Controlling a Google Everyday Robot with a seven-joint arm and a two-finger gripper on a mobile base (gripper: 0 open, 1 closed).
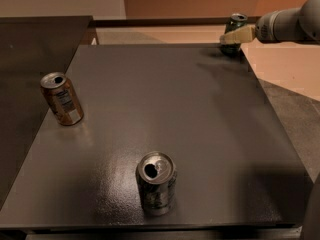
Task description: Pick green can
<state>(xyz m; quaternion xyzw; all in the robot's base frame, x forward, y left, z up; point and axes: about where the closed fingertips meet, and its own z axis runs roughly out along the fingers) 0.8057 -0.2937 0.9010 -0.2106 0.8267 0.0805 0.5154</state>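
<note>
- The green can (236, 21) stands upright at the far right corner of the dark tabletop (180, 109); its silver top shows, and its lower part is partly hidden
- The hand (229, 35) is at that same corner, reaching in from the right; a pale part of it lies across the front of the green can, touching or nearly touching it; whether it is clamped on the can or merely set around it cannot be told
- The grey arm (287, 25) runs from the hand to the right edge of the view, just above the level of the tabletop
- An orange-brown can (62, 99) with a white label stands near the left edge of the tabletop, leaning a little in this view; its opened top faces up
- A dull grey-olive can (156, 182) stands upright near the front edge, about midway across; its top is open too
- Both of these cans are well apart from each other and from the green can
- A second dark surface (30, 49) adjoins the tabletop on the left
</note>
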